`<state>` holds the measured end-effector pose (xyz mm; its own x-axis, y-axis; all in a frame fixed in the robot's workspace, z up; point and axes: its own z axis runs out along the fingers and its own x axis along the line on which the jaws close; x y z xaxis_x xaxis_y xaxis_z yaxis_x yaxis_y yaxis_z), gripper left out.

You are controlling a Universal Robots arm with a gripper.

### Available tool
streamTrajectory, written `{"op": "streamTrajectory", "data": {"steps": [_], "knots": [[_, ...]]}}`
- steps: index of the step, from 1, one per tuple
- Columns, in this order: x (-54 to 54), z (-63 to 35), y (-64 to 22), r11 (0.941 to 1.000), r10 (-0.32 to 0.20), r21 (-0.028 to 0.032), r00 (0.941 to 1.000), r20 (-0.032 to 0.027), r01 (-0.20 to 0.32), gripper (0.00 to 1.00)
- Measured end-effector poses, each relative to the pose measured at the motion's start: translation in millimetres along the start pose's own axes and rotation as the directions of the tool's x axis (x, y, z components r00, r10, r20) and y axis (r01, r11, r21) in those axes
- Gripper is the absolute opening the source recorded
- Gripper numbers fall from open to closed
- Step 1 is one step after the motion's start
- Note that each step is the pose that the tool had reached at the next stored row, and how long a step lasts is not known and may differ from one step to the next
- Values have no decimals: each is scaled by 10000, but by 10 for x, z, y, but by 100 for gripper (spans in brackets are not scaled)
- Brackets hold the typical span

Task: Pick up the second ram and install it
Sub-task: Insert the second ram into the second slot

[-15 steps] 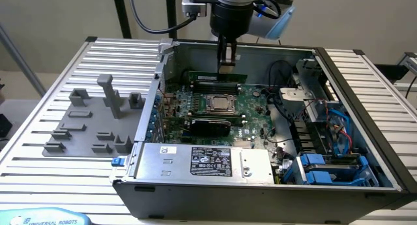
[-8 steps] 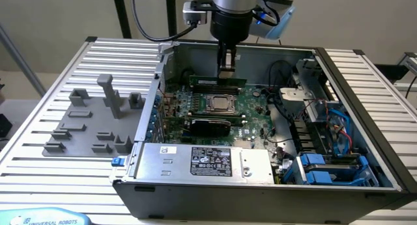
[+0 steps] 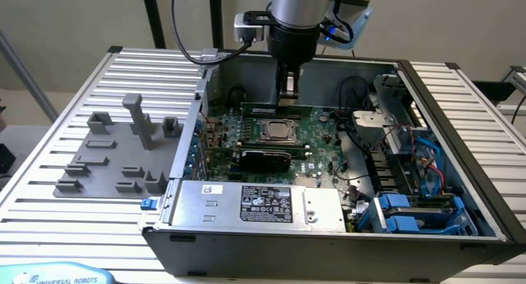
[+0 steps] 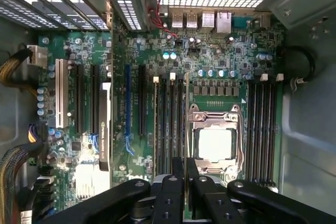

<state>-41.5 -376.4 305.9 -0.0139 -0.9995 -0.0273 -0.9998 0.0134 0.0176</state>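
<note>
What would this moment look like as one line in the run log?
claw: shut on ram | where: at slots beside CPU socket | case: open

The arm (image 3: 294, 13) is cut off by the exterior view's upper edge. The gripper (image 3: 287, 96) hides the middle of the second ram (image 3: 258, 106); whether the stick touches the motherboard (image 3: 321, 133) cannot be told. In the wrist view the stick shows edge-on, its chips unseen, and the fingers (image 4: 177, 174) run off the picture's edge. The print on the power supply label (image 3: 267, 204) is too small to read.

Thin second ram (image 4: 187, 121), edge-on, upright
</note>
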Motion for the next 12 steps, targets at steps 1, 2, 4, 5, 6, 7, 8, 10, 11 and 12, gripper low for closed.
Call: {"op": "streamTrajectory", "data": {"steps": [1,2,4,5,6,7,8,10,11,12], "knots": [[5,19,-4,10000,0,-1,10000,-1,0,14],[10,37,-7,10000,0,-1,10000,-1,0,14],[23,73,-11,10000,0,0,10000,-1,0,14],[30,91,-11,10000,0,0,10000,0,0,14],[37,108,-12,10000,1,0,10000,0,-1,14],[44,126,-12,10000,0,-1,10000,-2,0,14],[52,145,-13,10000,0,0,10000,-1,0,14],[66,180,-14,10000,1,0,10000,0,-1,14],[73,199,-15,10000,0,0,10000,-1,0,14],[80,217,-15,10000,0,0,10000,-1,0,14]]}}
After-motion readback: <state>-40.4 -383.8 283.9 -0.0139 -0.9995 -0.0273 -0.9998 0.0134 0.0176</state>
